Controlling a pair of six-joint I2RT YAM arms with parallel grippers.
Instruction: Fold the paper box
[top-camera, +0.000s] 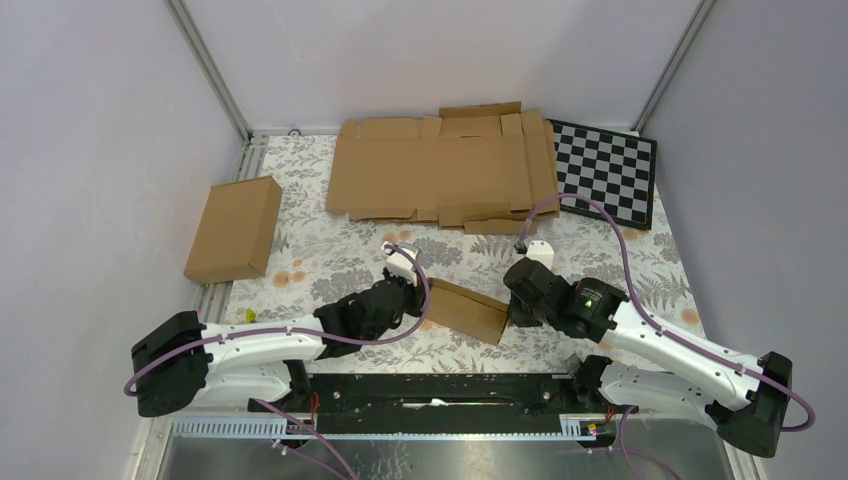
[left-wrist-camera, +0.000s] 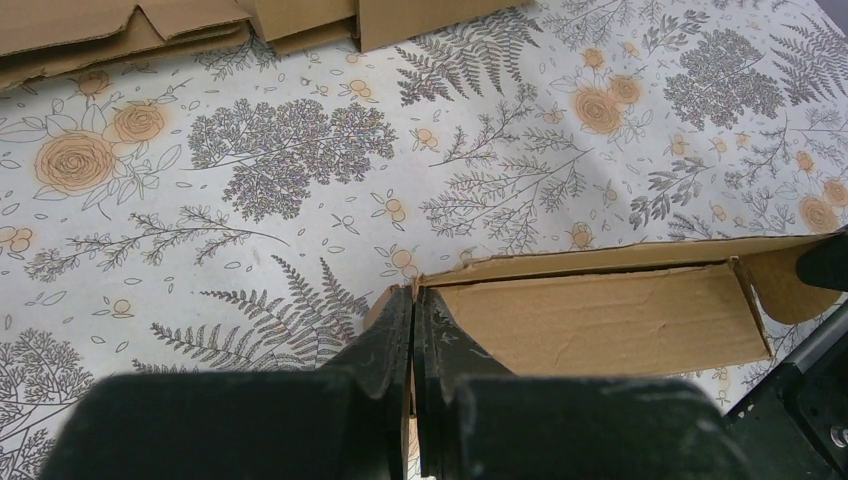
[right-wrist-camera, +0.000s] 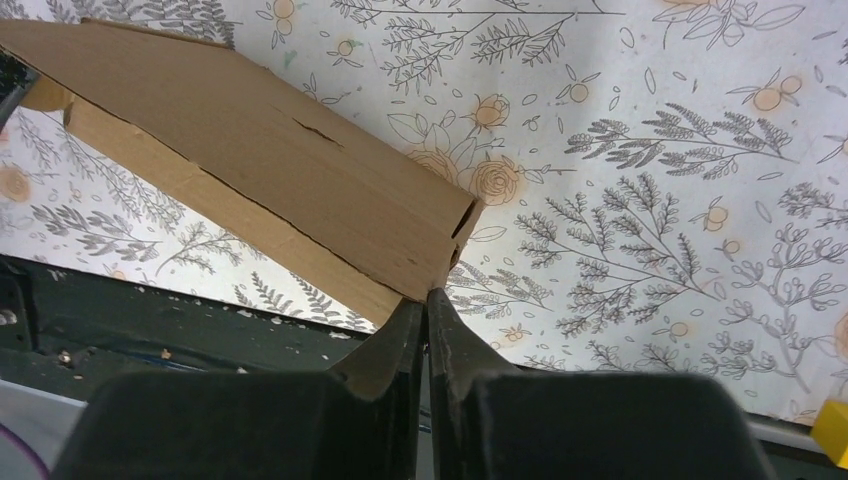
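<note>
- Your box (top-camera: 468, 312) is low in the middle of the top view, held up above the floral cloth (top-camera: 330, 250) between the two arms. It is partly folded, with one wall up.
- Your left gripper (left-wrist-camera: 413, 300) is clamped on the box's left end, and a sliver of card shows between its fingers (left-wrist-camera: 385, 345).
- Your right gripper (right-wrist-camera: 428, 303) has its jaws together, tips at the box's right corner. You cannot tell whether they nip any card.
- The carton (top-camera: 233, 228) is at left, the sheets (top-camera: 440, 165) at top centre and the checkerboard (top-camera: 605, 170) at upper right. All are well apart from the box.
</note>
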